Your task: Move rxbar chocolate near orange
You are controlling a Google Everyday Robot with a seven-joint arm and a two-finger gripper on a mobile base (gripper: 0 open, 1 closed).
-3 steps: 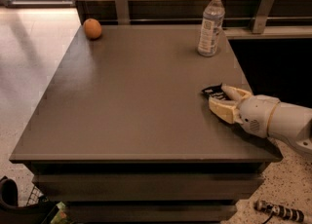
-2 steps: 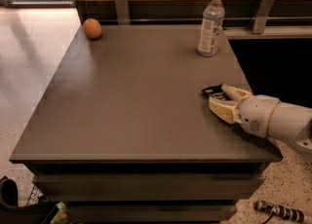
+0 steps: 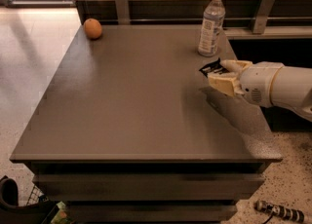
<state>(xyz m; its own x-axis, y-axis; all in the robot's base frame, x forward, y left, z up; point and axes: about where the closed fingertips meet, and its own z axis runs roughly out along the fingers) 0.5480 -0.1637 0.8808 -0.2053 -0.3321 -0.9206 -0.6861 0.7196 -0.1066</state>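
Note:
The rxbar chocolate (image 3: 211, 66) is a black wrapper with white lettering. It sticks out to the left from between the cream fingers of my gripper (image 3: 220, 74). The gripper is shut on it and holds it a little above the right side of the dark table (image 3: 131, 101), with its shadow on the tabletop below. The orange (image 3: 92, 28) sits at the table's far left corner, well away from the gripper. Most of the bar is hidden by the fingers.
A clear water bottle (image 3: 211, 23) with a white cap stands upright at the far right of the table, just behind the gripper. A wooden wall with metal brackets (image 3: 121, 5) runs behind the table. Objects lie on the floor at the lower left and lower right.
The gripper has risen from the tabletop with the rxbar chocolate in it and moved slightly away from the table's near right edge. The orange and the bottle have not moved.

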